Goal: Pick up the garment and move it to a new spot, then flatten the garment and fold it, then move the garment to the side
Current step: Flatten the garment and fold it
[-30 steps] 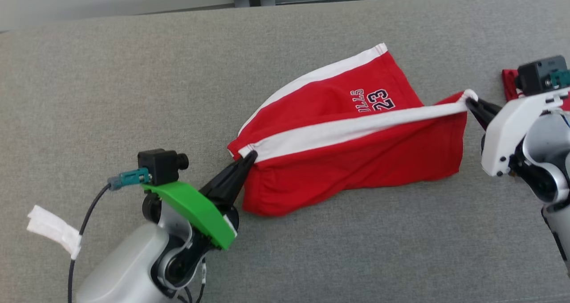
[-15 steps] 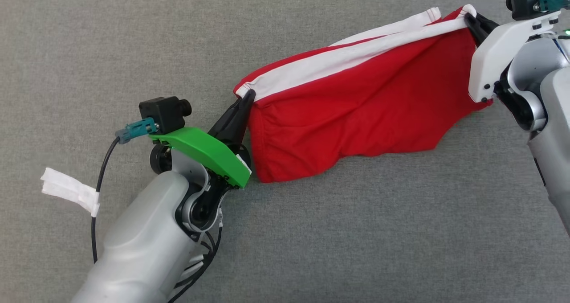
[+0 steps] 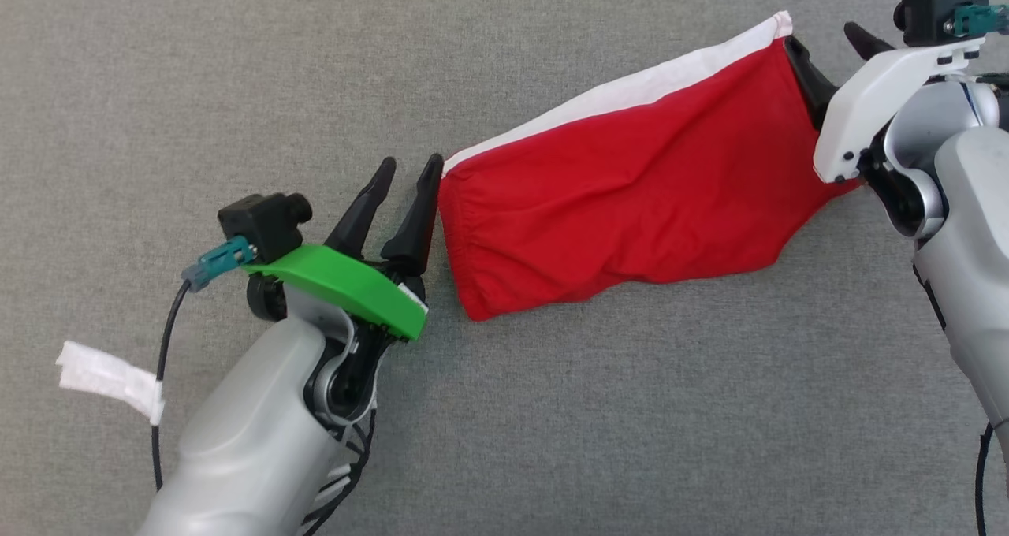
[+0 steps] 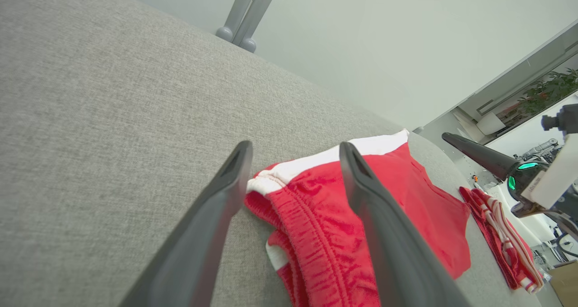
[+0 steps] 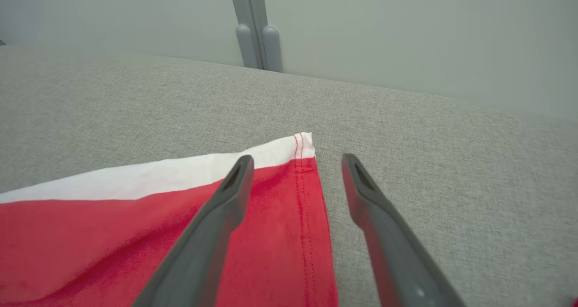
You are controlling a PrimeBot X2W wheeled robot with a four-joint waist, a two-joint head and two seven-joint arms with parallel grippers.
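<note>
Head looks down, wrists low, seemingly close, sharing garment (image 3: 631, 197)

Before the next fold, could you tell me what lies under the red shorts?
The red shorts lie on the grey cushion, which shows all around them. At the waistband a lower layer of the same cloth peeks out; anything beneath is covered.

surface: grey woven tabletop (image 3: 236, 63) is carrying everything | on it: red garment (image 3: 631, 197) with a white side stripe is lying doubled over, slanting | past its far end: red-and-white cloth (image 4: 501, 234) is lying bunched, slightly apart
</note>
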